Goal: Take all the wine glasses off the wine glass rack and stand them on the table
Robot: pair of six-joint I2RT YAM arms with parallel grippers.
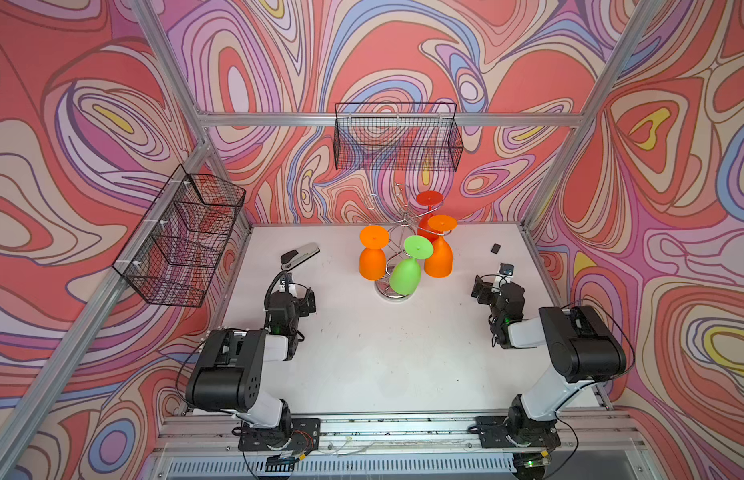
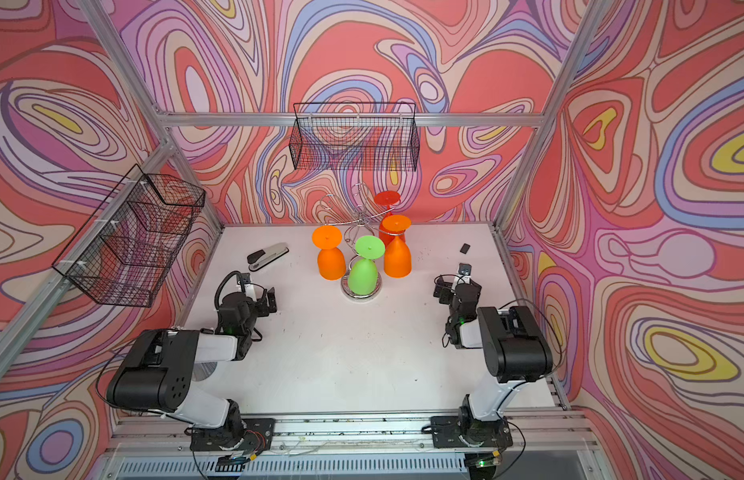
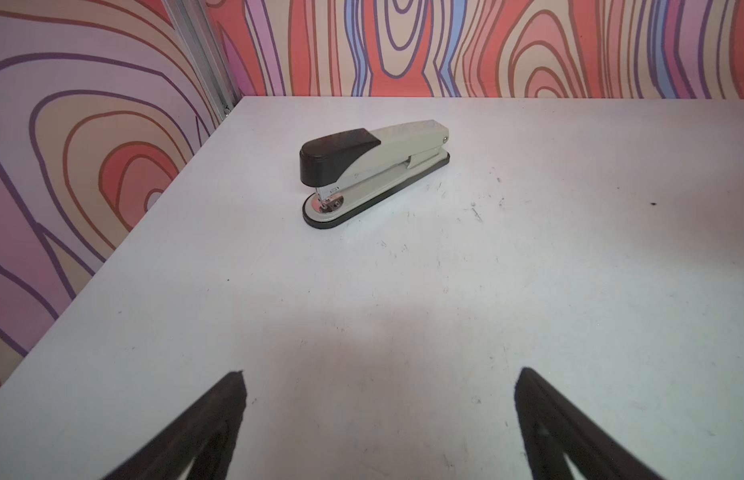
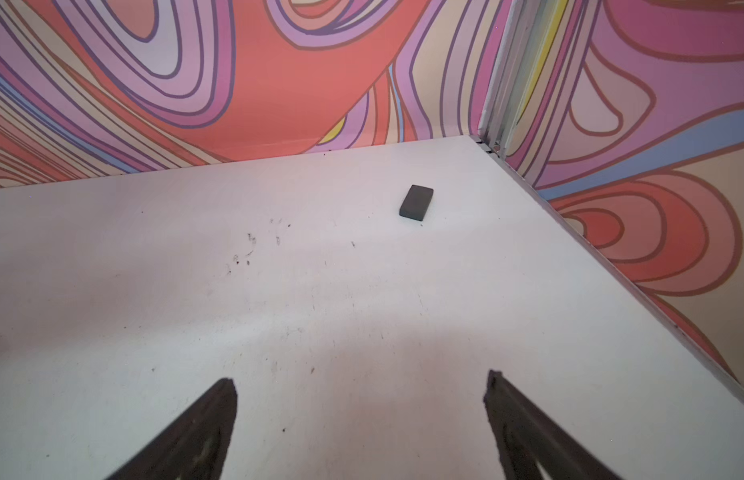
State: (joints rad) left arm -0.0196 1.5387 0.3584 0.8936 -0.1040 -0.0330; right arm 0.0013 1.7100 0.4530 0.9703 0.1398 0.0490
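Wine glass rack (image 1: 383, 294) stands mid-tabletop toward the back wall, disc base flat, spiral stem up, hook arms on top. Four glasses hang off it bowl-down, each foot resting on top of a hook arm with the stem dropping through. That's why they stay put.

- green wine glass (image 1: 405, 276): front of the rack, nearest the arms, hanging tilted, bowl low over the base. Probably loose in its hook.
- orange glass (image 1: 372, 264) to its left, second orange glass (image 1: 438, 259) to its right, both hanging roughly plumb.
- red glass (image 1: 429, 198) at the back, mostly hidden behind the right-hand orange one.

Task doesn't say which glass. My read is green: closest, nothing in front of it.

Left pincer (image 3: 380, 374): jaws wide apart, nothing between them, parked well left of the rack and aimed at the stapler (image 3: 370, 170), not at the glasses. Right pincer (image 4: 362, 378): also wide apart and empty, well right of the rack, facing a small black block (image 4: 417, 202) near the corner. Looks like a rest pose, so the task isn't started.

Next move, as I see it: swing one arm in to the green bowl, then lift and slide the foot out the hook's open end. A straight downward pull would jam on the wire and likely tip the rack.

Black wire baskets (image 1: 397, 137) are on the walls, clear of the work.
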